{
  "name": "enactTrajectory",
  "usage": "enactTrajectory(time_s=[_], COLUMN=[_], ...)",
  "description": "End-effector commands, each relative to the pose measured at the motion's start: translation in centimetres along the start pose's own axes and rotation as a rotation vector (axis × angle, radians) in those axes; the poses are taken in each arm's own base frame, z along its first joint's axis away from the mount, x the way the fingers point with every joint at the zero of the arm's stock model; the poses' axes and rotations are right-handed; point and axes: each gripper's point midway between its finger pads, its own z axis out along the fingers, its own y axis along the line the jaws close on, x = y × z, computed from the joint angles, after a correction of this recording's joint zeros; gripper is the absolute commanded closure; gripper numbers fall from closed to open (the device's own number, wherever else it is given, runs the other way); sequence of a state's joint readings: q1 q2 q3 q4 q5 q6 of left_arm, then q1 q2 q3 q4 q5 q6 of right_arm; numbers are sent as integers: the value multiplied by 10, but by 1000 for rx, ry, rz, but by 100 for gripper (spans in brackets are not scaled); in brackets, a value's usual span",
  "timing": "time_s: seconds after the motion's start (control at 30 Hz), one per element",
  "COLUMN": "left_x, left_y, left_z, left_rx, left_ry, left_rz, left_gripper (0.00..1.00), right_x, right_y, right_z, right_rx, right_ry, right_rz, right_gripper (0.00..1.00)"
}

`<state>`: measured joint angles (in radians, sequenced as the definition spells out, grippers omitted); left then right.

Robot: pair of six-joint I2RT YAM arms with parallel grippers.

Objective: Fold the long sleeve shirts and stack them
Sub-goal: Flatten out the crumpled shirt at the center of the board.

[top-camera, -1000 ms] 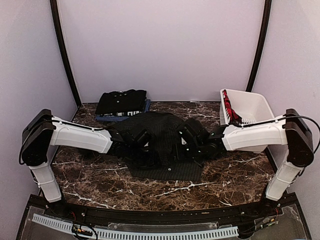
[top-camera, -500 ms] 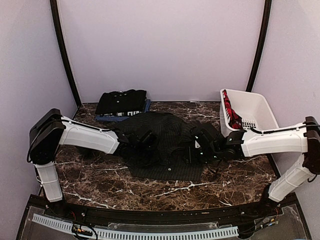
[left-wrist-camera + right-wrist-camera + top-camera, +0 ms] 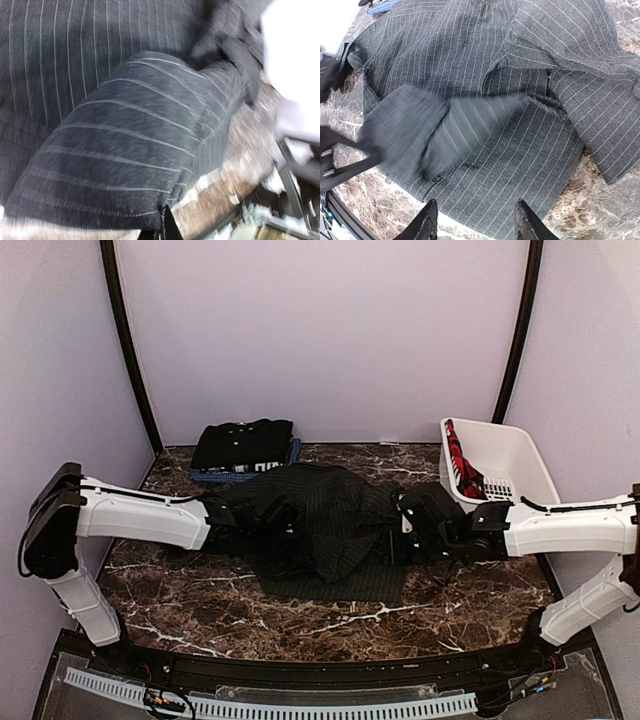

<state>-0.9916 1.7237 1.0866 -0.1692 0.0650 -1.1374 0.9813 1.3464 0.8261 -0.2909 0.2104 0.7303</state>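
Note:
A large black pinstriped long sleeve shirt (image 3: 335, 510) lies spread in the middle of the marble table. My left gripper (image 3: 290, 535) is on its left side, shut on a fold of the striped cloth (image 3: 125, 140) at its edge; the fingertips (image 3: 164, 222) pinch together with cloth between them. My right gripper (image 3: 395, 540) hovers open over the shirt's right part (image 3: 530, 150). Nothing sits between its fingers (image 3: 427, 222). A folded plain black shirt (image 3: 245, 443) rests on a blue one (image 3: 240, 476) at the back left.
A white plastic basket (image 3: 520, 435) stands at the back right, with a red-and-black cloth (image 3: 458, 455) hanging inside its left wall. Bare marble table (image 3: 180, 590) shows in front of the shirt and on both sides.
My left gripper has shut on the pinstriped shirt and is dragging a fold of it. My right gripper has drawn back to the right, staying open.

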Motion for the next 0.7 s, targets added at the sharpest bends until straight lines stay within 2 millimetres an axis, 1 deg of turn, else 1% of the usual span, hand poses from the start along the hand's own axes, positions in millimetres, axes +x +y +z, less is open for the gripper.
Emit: enactTrajectory(time_s=[0.0,0.03,0.07,0.1,0.13,0.17,0.2,0.23,0.27,0.3,0.33,0.37,0.4,0.43,0.47,0.5,0.57,0.6,0.63,0.67], left_x=[37,54,65,75,89,97,110,117,127,132,141,141,145,145,149,149,155,156,158,157], left_y=[-2,15,27,27,50,51,73,74,94,94,110,111,123,122,128,128,138,138,142,143], left_z=[-51,-51,-59,-70,-68,-79,-78,-88,-87,-96,-96,-103,-105,-111,-113,-117,-121,-123,-125,-126], left_rx=[107,93,96,128,86,113,72,99,64,95,65,84,51,69,50,60,21,17,-5,-13], left_ry=[104,159,182,214,252,273,305,321,345,356,380,372,381,375,388,389,411,416,425,421], left_rz=[45,46,46,52,40,42,19,16,-21,-27,-60,-65,-87,-89,-102,-103,-102,-99,-97,-95], left_gripper=[100,100,100,100,100,100,100,100,100,100,100,100,100,100,100,100,99,98,88,84], right_x=[-9,-8,-7,-5,-3,0,3,7,12,18,24,31,38,45,52,57,69,75,81,87], right_y=[3,4,5,7,9,12,15,19,23,27,32,37,41,44,48,50,57,60,62,62], right_z=[-14,-17,-19,-21,-24,-26,-28,-29,-31,-32,-33,-33,-33,-32,-32,-32,-32,-31,-30,-29], right_rx=[-13,-19,-30,-42,-59,-73,-86,-97,-106,-117,-127,-131,-133,-134,-132,-126,-121,-119,-115,-105], right_ry=[-25,-20,-14,-9,-4,3,9,17,26,36,46,60,71,82,93,101,119,127,136,145], right_rz=[-50,-56,-60,-64,-70,-73,-79,-87,-94,-105,-113,-121,-132,-143,-152,-160,-179,-187,-194,-200], right_gripper=[51,51,51,51,51,51,51,51,51,51,51,51,51,51,51,51,50,50,50,50])
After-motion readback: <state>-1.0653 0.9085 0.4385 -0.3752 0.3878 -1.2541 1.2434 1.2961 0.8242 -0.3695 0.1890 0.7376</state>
